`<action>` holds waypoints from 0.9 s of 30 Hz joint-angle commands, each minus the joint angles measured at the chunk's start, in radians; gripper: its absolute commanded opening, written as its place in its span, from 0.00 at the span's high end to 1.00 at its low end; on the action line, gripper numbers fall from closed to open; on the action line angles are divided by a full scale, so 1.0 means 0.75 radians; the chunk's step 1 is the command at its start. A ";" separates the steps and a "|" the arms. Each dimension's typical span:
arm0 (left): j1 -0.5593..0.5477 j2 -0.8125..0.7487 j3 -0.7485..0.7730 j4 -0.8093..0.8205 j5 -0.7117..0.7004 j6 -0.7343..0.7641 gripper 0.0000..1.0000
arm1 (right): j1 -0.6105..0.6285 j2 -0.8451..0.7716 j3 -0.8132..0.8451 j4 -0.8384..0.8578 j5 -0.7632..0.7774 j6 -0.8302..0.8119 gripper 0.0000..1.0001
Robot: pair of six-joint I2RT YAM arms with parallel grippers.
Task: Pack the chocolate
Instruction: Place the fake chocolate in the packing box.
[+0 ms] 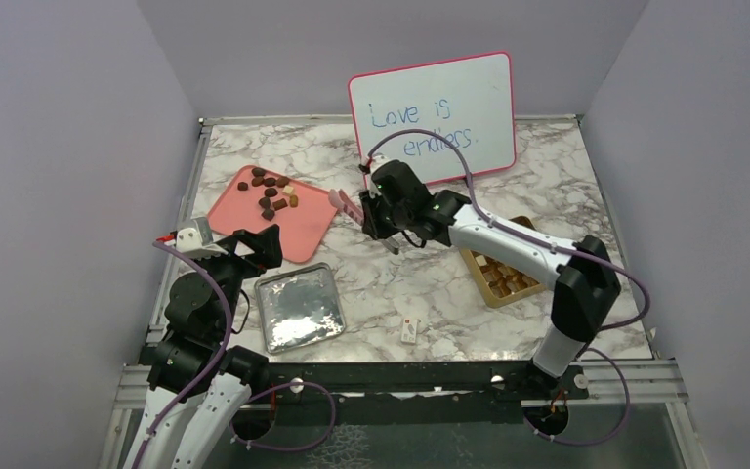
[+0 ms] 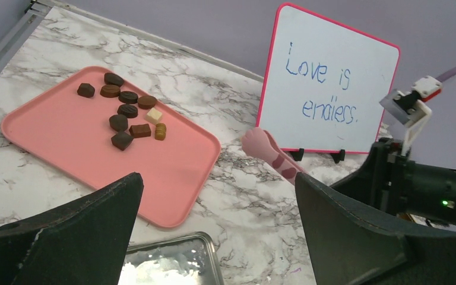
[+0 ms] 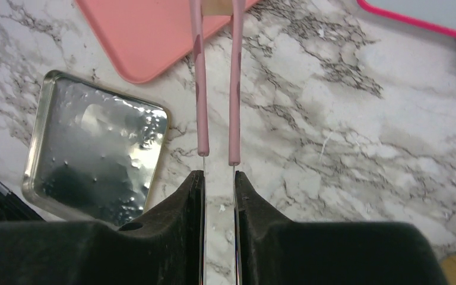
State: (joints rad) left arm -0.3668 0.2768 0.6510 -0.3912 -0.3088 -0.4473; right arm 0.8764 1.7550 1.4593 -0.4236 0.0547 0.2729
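Note:
Several chocolate pieces, mostly dark brown with a few tan, lie on the pink tray, also in the left wrist view. My right gripper is shut on pink paw-tipped tongs, whose tips hang beside the tray's right corner. In the right wrist view the gripper clamps the tongs' two arms; something tan sits between them at the top edge, unclear what. My left gripper is open and empty near the tray's front edge, its jaws wide apart.
A gold box with compartments lies at the right under the right arm. A silver square lid lies in front of the tray. A small white tag lies near the front edge. A pink-framed whiteboard stands at the back.

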 commanded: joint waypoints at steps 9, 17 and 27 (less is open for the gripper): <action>0.004 0.013 0.003 0.023 -0.020 0.005 0.01 | 0.007 -0.386 -0.166 -0.443 0.400 0.569 0.76; 0.004 0.010 0.002 0.023 -0.019 0.005 0.01 | 0.007 -0.436 -0.117 -0.867 0.622 1.006 0.75; 0.004 0.014 0.001 0.028 -0.012 0.007 0.01 | -0.003 -0.469 -0.149 -1.323 0.814 1.516 0.74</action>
State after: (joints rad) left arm -0.3668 0.2840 0.6510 -0.3912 -0.3080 -0.4473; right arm 0.8761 1.4471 1.3540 -1.2667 0.5606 1.2278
